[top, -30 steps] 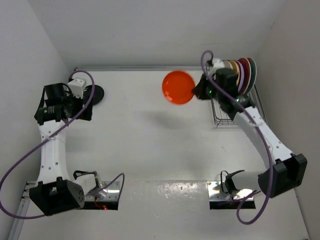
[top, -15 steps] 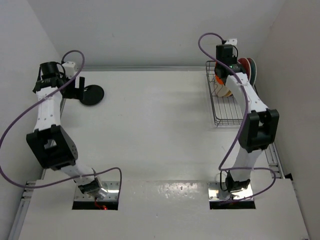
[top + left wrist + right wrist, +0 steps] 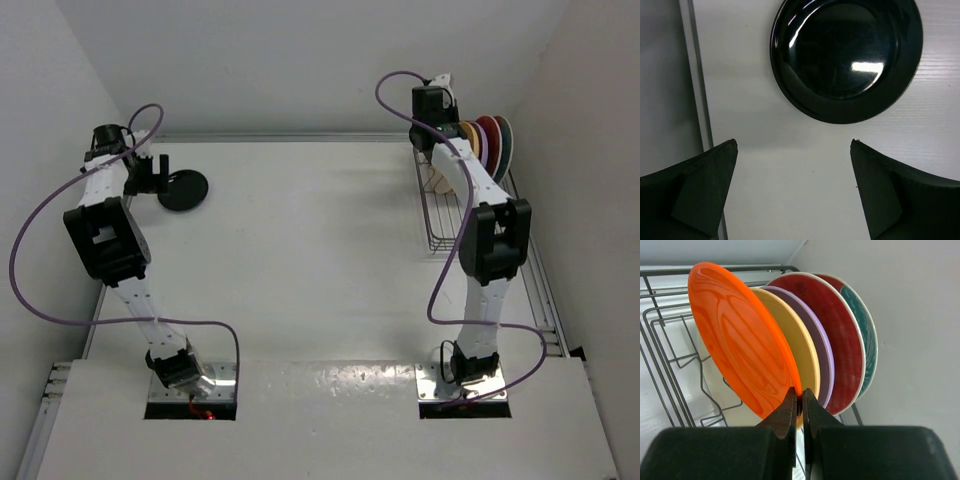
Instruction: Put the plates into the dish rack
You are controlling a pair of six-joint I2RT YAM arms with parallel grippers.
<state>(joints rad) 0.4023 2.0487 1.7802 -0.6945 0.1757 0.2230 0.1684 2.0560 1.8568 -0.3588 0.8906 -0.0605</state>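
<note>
**Orange plate poised at its rack slot**

The right end effector [image 3: 800,398] pinches the rim of the orange plate [image 3: 740,335]. It holds the plate on edge, likely so it can slot between the dividers of the dish rack [image 3: 655,325] at the far right, beside the upright plates [image 3: 840,340]. That arm reaches far. The left end effector [image 3: 793,146] hangs spread over the tabletop [image 3: 790,200], just short of the black plate [image 3: 845,55] at the far left.

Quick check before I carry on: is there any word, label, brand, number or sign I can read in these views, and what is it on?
No text is readable in any view.
Red plate: a small dark mark near its upper rim in the right wrist view, too small and blurred to read.
Orange plate: no marking seen.
Black plate: only glare, no marking seen.
</note>
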